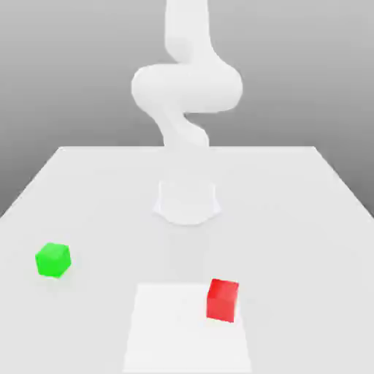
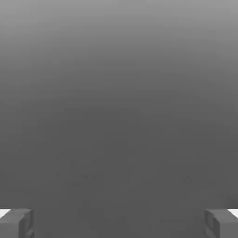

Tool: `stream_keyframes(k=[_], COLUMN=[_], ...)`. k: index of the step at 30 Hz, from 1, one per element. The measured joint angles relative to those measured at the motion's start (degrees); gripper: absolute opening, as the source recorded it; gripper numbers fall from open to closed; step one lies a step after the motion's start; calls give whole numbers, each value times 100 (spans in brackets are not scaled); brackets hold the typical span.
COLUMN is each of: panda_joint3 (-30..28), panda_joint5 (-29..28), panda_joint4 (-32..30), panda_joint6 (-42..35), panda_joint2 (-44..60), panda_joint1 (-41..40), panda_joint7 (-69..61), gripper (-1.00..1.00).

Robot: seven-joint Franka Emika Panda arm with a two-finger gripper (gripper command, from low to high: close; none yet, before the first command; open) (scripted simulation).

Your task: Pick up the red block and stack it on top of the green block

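Altogether two cubes sitting on the white table, one red block, plain and glossy, near right, one green block left, well apart, gripper fingers spreading wide, grasping nothing.

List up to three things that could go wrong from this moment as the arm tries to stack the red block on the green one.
1. The red block sits turned at an angle, so the open gripper might close on its corners and let it slip.
2. The green block lies well apart, toward the exterior view's left; a loose hold could fail during the carry.
3. The green block is small and also turned, so a slightly off placement might topple.
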Motion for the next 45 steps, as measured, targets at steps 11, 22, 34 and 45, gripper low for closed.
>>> stream_keyframes(k=[11,22,34,45], panda_joint3=[520,663,357,-156], panda_joint5=[260,-372,-629,-135], panda_joint4=[-1477,-2456,-2372,-2566], panda_joint6=[1463,3028,3580,2404], panda_joint2=[2369,4679,5326,3948], panda_joint1=[40,174,426,-247], panda_joint7=[1077,2438,2639,1812], gripper=[0,0,-100,-100])
